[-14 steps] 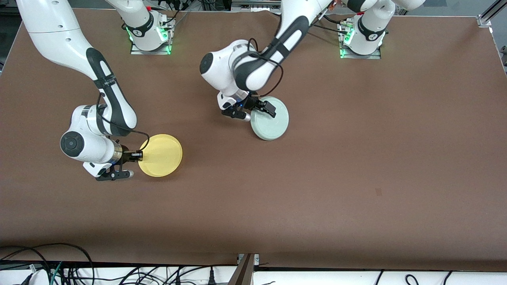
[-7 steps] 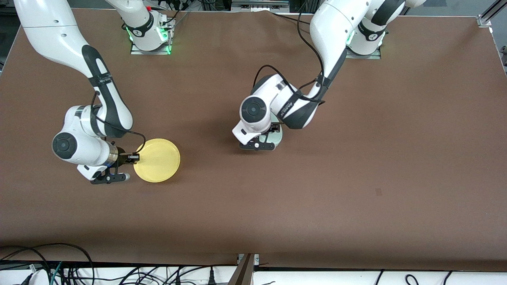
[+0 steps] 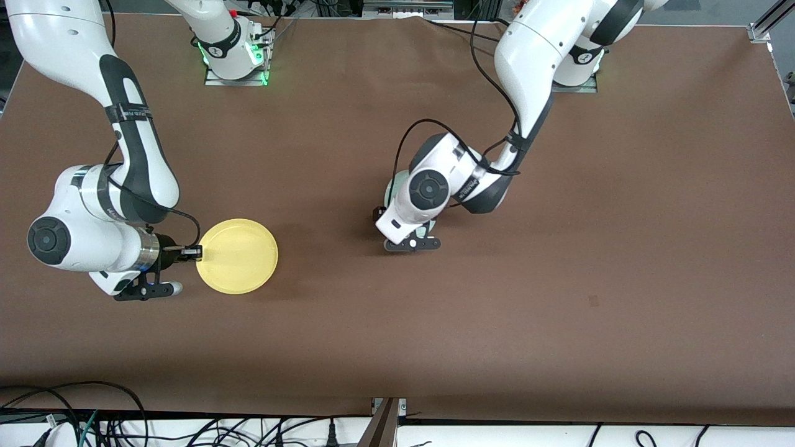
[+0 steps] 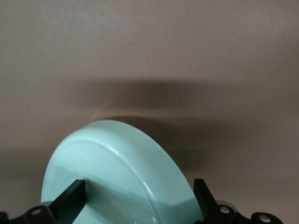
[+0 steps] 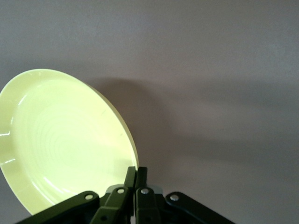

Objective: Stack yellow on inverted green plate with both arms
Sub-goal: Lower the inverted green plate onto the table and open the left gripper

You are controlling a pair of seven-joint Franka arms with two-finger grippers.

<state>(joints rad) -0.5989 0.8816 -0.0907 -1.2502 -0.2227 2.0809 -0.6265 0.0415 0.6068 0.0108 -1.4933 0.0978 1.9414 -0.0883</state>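
Note:
The yellow plate (image 3: pixel 237 255) is right side up toward the right arm's end of the table. My right gripper (image 3: pixel 195 251) is shut on its rim. In the right wrist view the fingers (image 5: pixel 136 170) pinch the yellow plate's (image 5: pixel 60 140) edge, and its shadow falls on the table beside it. The pale green plate (image 3: pixel 391 186) lies near the middle of the table, mostly hidden under the left arm's wrist (image 3: pixel 428 189). In the left wrist view my left gripper (image 4: pixel 138 186) is open, its fingers wide apart on either side of the green plate (image 4: pixel 121 158).
The brown table (image 3: pixel 559 279) stretches bare around both plates. The arms' bases (image 3: pixel 236 56) stand along its edge farthest from the front camera. Cables (image 3: pixel 93 422) hang below the edge nearest to that camera.
The left arm swung from beside the green plate to over it, now covering most of it. The right arm carried the yellow plate toward its own end of the table.

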